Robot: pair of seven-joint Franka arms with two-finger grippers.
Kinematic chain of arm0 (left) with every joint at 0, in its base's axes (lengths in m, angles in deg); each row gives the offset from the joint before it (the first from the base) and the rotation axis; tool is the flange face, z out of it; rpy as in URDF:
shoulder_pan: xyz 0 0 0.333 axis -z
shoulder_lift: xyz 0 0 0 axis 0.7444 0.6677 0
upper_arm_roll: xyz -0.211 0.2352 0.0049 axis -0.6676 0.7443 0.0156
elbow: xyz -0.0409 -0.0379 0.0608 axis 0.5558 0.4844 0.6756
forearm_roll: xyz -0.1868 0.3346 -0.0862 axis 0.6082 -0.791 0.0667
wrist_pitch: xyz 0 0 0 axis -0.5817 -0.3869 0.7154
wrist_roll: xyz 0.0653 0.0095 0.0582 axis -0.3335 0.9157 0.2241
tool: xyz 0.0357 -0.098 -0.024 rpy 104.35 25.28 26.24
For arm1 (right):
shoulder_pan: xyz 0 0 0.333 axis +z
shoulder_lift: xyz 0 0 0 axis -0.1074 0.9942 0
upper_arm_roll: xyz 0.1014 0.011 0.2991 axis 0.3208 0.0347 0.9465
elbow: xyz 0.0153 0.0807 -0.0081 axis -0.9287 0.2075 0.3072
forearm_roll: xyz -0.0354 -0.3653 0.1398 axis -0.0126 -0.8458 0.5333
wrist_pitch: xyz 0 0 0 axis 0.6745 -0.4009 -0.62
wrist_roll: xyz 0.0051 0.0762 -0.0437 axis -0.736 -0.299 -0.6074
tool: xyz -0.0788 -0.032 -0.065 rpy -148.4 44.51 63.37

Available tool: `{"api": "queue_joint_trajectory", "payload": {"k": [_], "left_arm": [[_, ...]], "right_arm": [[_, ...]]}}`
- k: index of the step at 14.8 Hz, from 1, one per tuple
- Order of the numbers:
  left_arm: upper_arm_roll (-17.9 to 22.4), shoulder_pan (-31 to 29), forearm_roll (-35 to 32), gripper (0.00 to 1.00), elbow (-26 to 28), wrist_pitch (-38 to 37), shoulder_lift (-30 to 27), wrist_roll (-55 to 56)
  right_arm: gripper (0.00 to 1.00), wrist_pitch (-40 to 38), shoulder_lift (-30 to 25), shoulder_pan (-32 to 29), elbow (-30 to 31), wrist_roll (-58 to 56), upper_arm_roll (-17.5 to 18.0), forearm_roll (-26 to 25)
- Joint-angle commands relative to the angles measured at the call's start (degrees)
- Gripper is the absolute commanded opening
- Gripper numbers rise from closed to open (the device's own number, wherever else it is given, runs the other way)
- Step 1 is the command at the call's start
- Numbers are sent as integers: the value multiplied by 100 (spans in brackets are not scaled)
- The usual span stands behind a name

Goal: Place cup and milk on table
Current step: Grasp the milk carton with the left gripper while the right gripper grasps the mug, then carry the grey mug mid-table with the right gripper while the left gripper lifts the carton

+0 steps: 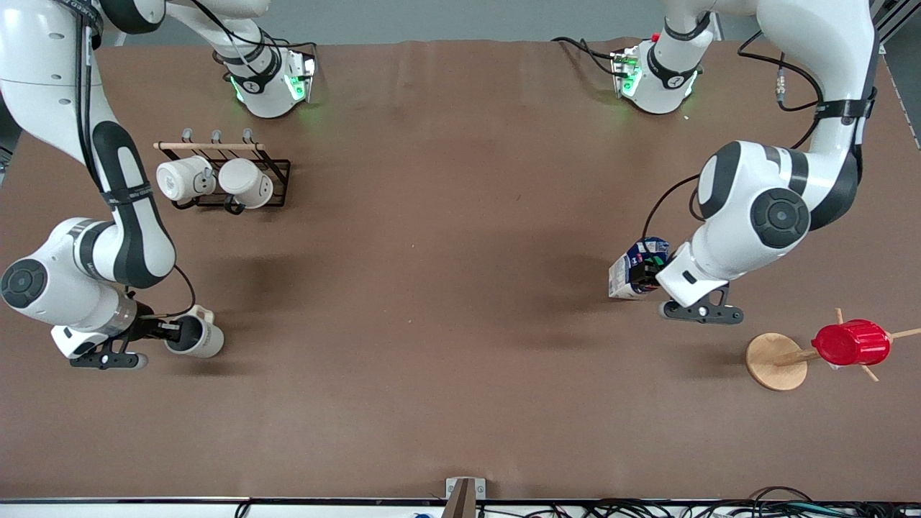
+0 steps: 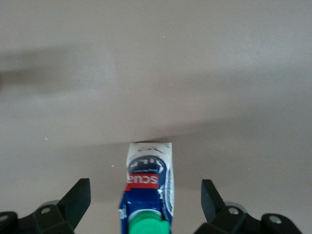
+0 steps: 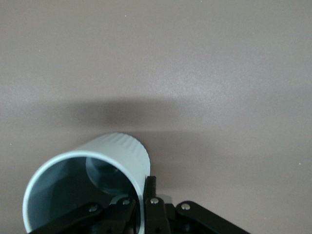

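R gripper (image 1: 167,332), lower left of the front frame, is clamped on the rim of the cup (image 1: 196,337): one finger inside the dark mouth, one outside on the wall, as the right wrist view shows at its bottom edge. Cup mouth faces the wrist, so its long axis runs roughly along the fingers, away from the arm; whether it touches the table (image 1: 446,288) or hangs just above it I can't tell.

L gripper (image 1: 651,272), right of centre in the front frame, has its jaws spread wide w/ the milk (image 1: 635,268) between them, neither finger touching it. In the left wrist view the carton sits bottom centre, green cap toward the camera, body pointing away along the fingers' line.

The coming release or lift of the cup turns on that rim pinch, I'd judge
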Motion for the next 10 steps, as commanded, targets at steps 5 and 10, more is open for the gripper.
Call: {"api": "queue_joint_trajectory", "payload": {"k": [5, 10], "left_arm": [[-21, 18, -2, 99, 531, 240, -326, 93], [-65, 18, -2, 99, 689, 240, -343, 111]], "right_arm": [[0, -2282, -361, 493, -1226, 659, 185, 84], [0, -2418, -406, 652, -1360, 3574, 1905, -616]]}}
